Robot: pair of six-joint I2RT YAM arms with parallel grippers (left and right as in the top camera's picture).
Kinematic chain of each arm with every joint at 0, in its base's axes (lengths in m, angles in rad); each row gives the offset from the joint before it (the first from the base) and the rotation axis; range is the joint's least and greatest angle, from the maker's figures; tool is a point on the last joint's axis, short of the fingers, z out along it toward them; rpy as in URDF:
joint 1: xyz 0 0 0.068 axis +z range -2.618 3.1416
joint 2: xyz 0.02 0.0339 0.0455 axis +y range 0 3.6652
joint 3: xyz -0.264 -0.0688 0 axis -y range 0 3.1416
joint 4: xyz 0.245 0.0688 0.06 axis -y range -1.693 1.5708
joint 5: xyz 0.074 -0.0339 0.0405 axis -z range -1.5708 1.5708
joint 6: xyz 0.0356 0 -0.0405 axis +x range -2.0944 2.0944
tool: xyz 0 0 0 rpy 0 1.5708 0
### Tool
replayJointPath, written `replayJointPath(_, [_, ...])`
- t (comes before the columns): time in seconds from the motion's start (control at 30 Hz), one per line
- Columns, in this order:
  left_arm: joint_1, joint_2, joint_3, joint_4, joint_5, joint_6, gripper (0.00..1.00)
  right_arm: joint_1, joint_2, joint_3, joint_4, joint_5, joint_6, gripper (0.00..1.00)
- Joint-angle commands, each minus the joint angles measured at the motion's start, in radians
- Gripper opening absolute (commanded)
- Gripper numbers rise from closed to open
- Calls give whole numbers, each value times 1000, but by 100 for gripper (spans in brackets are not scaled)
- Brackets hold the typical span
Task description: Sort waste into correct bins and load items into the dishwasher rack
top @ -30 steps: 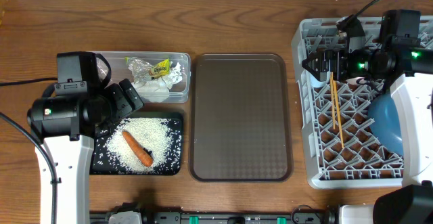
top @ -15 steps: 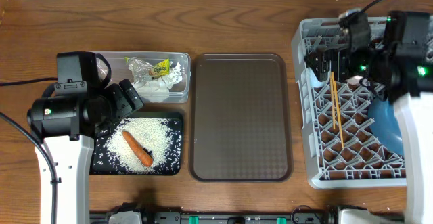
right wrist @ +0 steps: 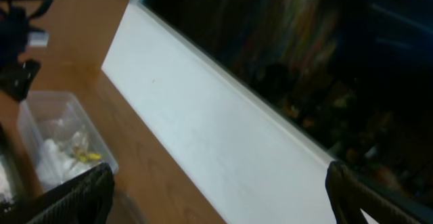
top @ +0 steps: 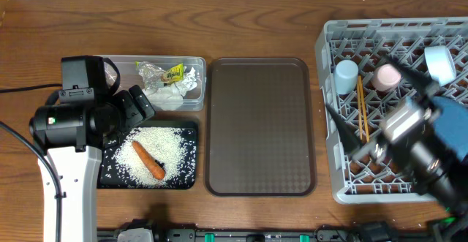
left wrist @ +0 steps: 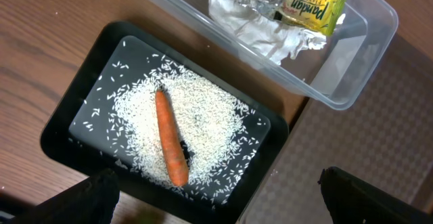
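The orange carrot (top: pixel 148 160) lies on rice in the black tray (top: pixel 189 132); it also shows in the left wrist view (left wrist: pixel 170 137). The clear tub (top: pixel 191 63) holds crumpled wrappers. My left gripper (top: pixel 139 101) hangs open and empty over the black tray (left wrist: pixel 81 95). The grey rack (top: pixel 329 44) holds a light blue cup (top: pixel 346 74), a pink cup (top: pixel 387 76), the chopsticks (top: pixel 361 110) and a white-and-blue bowl (top: pixel 439 63). My right gripper (top: pixel 345 134) is raised high over the rack, open and empty; its wrist view (right wrist: pixel 216 190) faces the wall. The blue plate is partly hidden.
A large brown serving tray (top: pixel 259 125) lies between the bins and the rack. The white wall strip (right wrist: pixel 223 143) runs along the table's far edge. The right arm covers the rack's front right part.
My right arm has risen from the rack's far end and swung toward the front, uncovering the cups and bowl and now hiding only part of the blue plate. The left arm has not moved.
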Motion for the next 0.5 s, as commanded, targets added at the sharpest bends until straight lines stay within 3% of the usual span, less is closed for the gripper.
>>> replayJointPath(0.0, [4, 0, 11, -4, -8, -5, 98, 7, -105, -220, 87, 8, -12, 99])
replayJointPath(0.23, [4, 0, 11, -4, -8, -5, 98, 6, -366, -641, 361, 196, 254, 99])
replayJointPath(0.47, [4, 0, 11, -4, -8, -5, 98, 6, -546, -881, 478, 290, 327, 99])
